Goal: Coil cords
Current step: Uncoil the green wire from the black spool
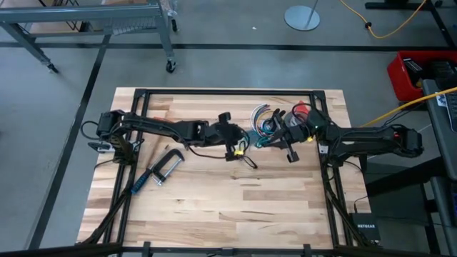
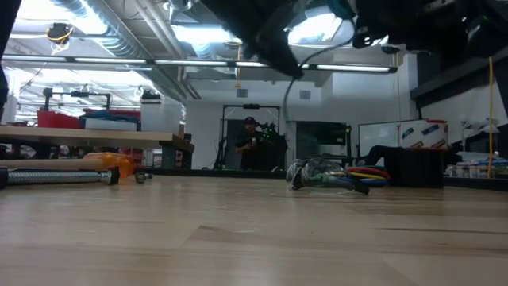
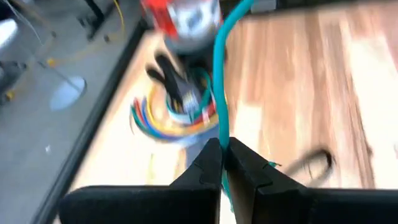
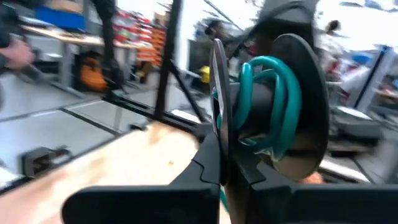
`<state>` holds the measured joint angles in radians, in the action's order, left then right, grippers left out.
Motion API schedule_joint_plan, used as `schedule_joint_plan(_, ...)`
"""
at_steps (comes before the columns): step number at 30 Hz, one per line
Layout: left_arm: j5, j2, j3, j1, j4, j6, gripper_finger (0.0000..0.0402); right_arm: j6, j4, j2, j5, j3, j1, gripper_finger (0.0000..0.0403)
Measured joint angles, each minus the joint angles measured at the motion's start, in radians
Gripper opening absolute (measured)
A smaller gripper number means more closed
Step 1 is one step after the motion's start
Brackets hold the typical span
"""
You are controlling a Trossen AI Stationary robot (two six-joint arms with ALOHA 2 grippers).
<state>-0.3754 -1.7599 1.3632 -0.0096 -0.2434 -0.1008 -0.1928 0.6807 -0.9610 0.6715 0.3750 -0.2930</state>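
Both arms meet over the far middle of the desk (image 1: 214, 207), the left hand (image 1: 233, 135) and the right hand (image 1: 291, 140) near each other with a short stretch of teal cord (image 1: 260, 140) between them. The left hand's fingers (image 3: 208, 168) are pressed together on that teal cord, which runs up from them in a slack curve past a red and white object (image 3: 180, 15) that is too blurred to identify. The right hand's fingers (image 4: 205, 168) are also closed. The thin disc edge of a spool (image 4: 292, 106) runs down into their seam and a sliver of teal shows there, so whether they pinch only the disc or the cord as well cannot be told. More teal cord is looped round the spool's dark hub. The thin black cable (image 1: 243, 158) with its small yellow piece (image 1: 236, 151) is the left arm's own, fixed to the left hand, on its near side, and neither hand holds it. Crowding the space between and just beyond the two hands is a bundle of multicoloured wires (image 1: 263, 118), fanned out flat, close to the line of the cord. A small black wire loop (image 3: 314, 163) lies on the boards near the left hand. A metal clamp (image 1: 157, 170) with a blue handle rests well apart, toward the left arm's base. Beyond the desk, far back in the room, a person (image 2: 250, 143) stands.
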Motion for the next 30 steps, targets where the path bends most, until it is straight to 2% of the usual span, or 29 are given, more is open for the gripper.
schedule_joint_plan(7,-0.008,0.0,0.0,-0.061,-0.141,0.068,0.0001,-0.065,-0.279,0.03,-0.093,0.0,-0.104,0.0003)
schedule_joint_plan(14,-0.012,0.019,0.0,-0.114,-0.128,0.061,0.0001,-0.141,-0.566,0.03,-0.097,0.0,-0.168,0.0003)
schedule_joint_plan(17,-0.019,0.04,0.0,-0.121,-0.086,0.011,0.0001,-0.153,-0.638,0.03,-0.093,0.0,-0.166,0.0003)
schedule_joint_plan(25,-0.024,0.071,0.001,-0.08,0.189,-0.261,0.0001,-0.153,-0.64,0.023,0.101,0.0,-0.165,0.0003)
schedule_joint_plan(30,-0.024,0.071,0.001,-0.017,0.289,-0.318,0.0001,-0.153,-0.606,0.023,0.182,0.0,-0.165,0.0003)
